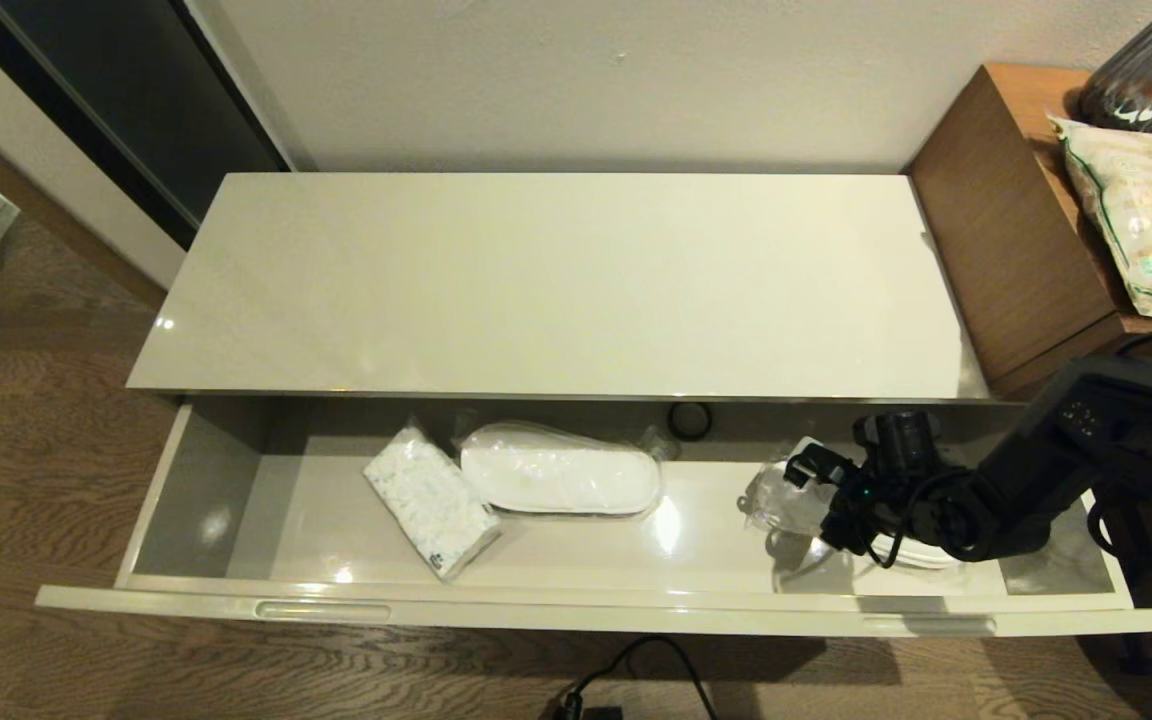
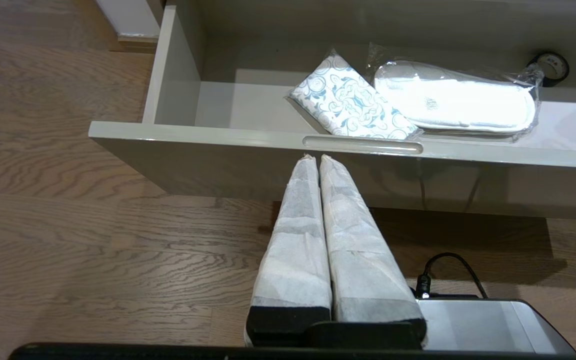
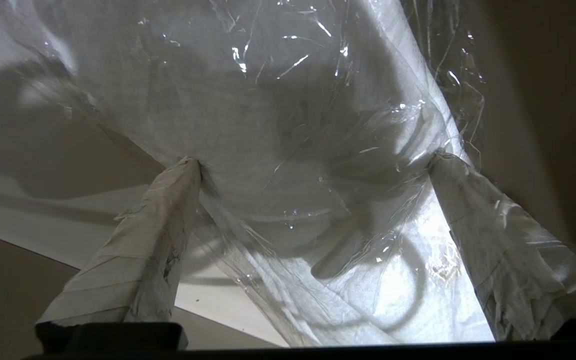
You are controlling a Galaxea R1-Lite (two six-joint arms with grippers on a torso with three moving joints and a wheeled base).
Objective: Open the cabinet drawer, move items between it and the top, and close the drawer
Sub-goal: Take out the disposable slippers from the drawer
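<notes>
The cabinet drawer (image 1: 576,612) stands pulled fully out below the bare top (image 1: 556,290). One wrapped slipper pair (image 1: 558,470) lies in the drawer's middle. A second pair (image 1: 781,495) lies at the right end under my right gripper (image 1: 821,505). In the right wrist view that gripper (image 3: 313,162) is open, with its fingertips (image 3: 183,175) spread wide and touching the crinkly wrapping of the slippers (image 3: 268,100) on either side. My left gripper (image 2: 317,159) is shut and empty, low in front of the drawer (image 2: 218,137) near its left slot (image 2: 363,145).
A patterned tissue pack (image 1: 431,500) lies beside the middle slippers, and a black tape roll (image 1: 688,420) sits at the drawer's back. A brown side table (image 1: 996,220) with a patterned bag (image 1: 1151,210) and a dark vase (image 1: 1151,70) adjoins the cabinet's right end.
</notes>
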